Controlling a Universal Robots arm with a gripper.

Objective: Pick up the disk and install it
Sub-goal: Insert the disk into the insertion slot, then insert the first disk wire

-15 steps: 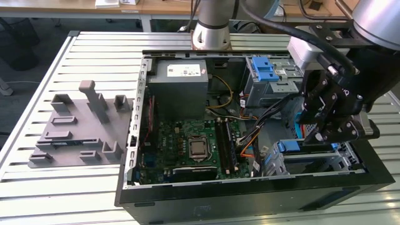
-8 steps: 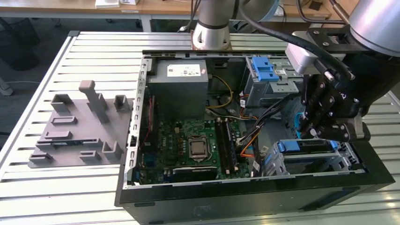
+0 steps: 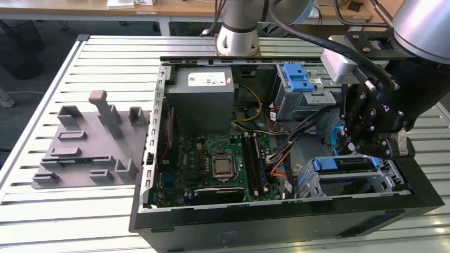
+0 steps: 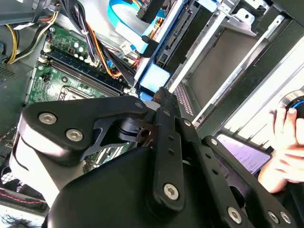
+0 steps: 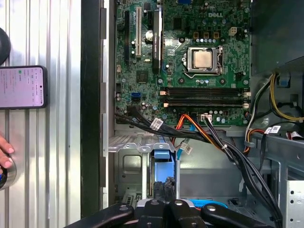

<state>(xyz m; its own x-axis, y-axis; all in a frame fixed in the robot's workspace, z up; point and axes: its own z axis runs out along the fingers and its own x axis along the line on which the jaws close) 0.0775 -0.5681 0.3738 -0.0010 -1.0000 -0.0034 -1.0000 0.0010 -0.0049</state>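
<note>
Pincer (image 3: 370,143) low inside the open computer case (image 3: 281,232), at the exterior view's right; fingers look drawn together, whether anything is gripped cannot be told. Just beside it, the disk (image 3: 342,164) with its blue frame sits in the near drive cage (image 3: 383,182). Motherboard (image 5: 190,57) lies left. Print unread. Case rests on the worktop (image 3: 42,211).

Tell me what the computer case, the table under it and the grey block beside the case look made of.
Computer case: apparently painted sheet metal, black outside, bare grey folded edges inside.
Table: likely aluminium, pale silver slats with long grooves.
Grey block: probably plastic, perhaps printed; matte, uniform grey, with blocky upright posts.
</note>
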